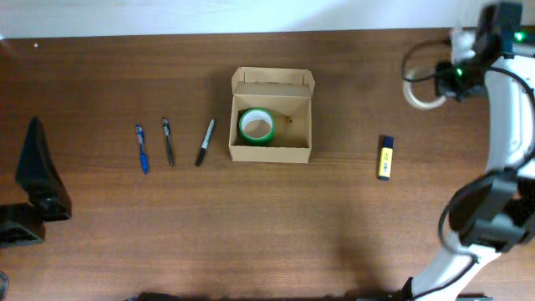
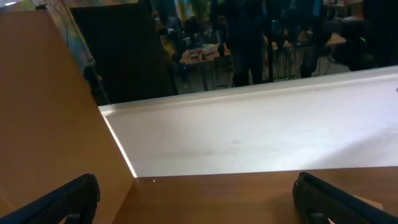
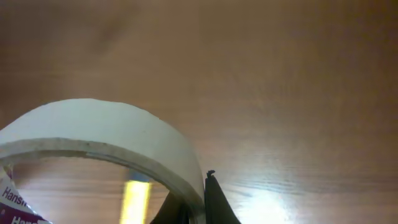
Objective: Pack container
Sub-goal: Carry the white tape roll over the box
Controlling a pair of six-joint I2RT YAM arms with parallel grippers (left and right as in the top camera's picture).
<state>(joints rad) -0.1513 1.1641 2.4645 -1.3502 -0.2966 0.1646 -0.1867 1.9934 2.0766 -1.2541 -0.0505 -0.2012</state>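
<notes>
Box (image 1: 270, 153) at centre of table (image 1: 267, 238), lid flap open to rear, green roll (image 1: 256, 125) inside left half. My right gripper (image 3: 198, 208) clamped on wall of white roll (image 3: 106, 124), far right corner. My left gripper (image 2: 199, 202) spread wide, nothing between, at left edge. Three pens (image 1: 168, 140) left of box; highlighter (image 1: 384, 157) right

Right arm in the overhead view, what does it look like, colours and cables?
The right arm has white links with bulky black joints. A thin black cable loops near its wrist, and small green lights glow there.
</notes>
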